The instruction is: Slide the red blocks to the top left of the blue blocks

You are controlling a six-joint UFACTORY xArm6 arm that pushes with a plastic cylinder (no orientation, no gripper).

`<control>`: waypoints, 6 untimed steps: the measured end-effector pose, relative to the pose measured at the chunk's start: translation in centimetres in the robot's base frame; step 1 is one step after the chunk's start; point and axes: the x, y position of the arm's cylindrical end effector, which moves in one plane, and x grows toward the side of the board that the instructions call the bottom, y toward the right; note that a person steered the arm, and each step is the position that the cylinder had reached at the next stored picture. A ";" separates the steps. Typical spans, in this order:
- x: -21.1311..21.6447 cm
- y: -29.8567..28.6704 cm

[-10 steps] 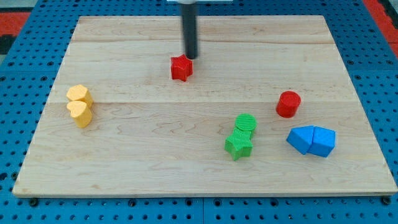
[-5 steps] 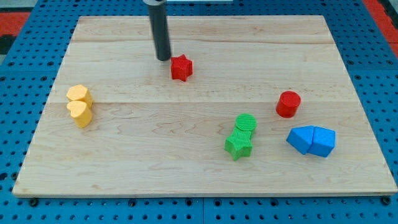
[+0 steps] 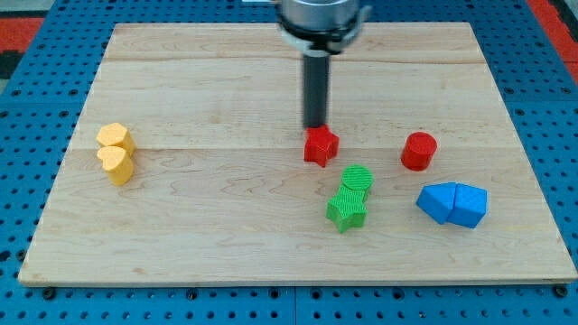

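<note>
A red star block (image 3: 321,146) sits near the board's middle. My tip (image 3: 315,126) stands right at its upper edge, touching or nearly touching it. A red cylinder (image 3: 419,151) stands to the right of the star. Two blue blocks (image 3: 452,204) sit pressed together below and to the right of the cylinder. The red star is left of and above the blue blocks.
A green cylinder (image 3: 357,179) and a green star (image 3: 347,211) sit just below and right of the red star. Two yellow blocks (image 3: 116,153) sit at the view's left. The wooden board (image 3: 226,244) lies on a blue pegboard.
The red star has moved down and to the right, from the upper middle to beside the green blocks. My tip went left of it, then followed it down and right.
</note>
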 end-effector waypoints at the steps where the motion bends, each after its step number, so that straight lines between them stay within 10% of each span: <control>1: 0.3 -6.9; 6: 5.4 4.2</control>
